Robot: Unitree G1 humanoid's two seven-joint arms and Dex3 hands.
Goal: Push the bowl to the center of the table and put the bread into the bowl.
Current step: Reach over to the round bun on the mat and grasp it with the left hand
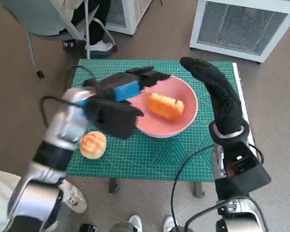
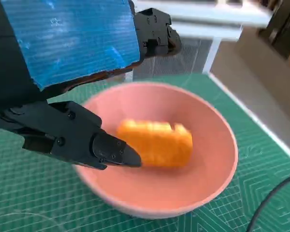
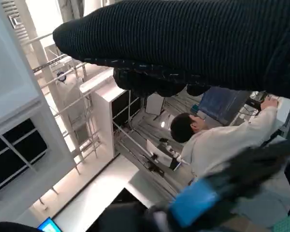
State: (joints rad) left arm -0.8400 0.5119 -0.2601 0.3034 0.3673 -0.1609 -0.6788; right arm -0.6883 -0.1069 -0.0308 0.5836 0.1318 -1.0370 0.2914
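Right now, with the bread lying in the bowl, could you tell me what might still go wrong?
The left hand hangs open over the pink bowl's near rim; drawing back low, its fingers could catch the rim and drag or tip the bowl with the bread. The right hand stands raised high to the right of the bowl and could nudge it off centre if lowered against it.
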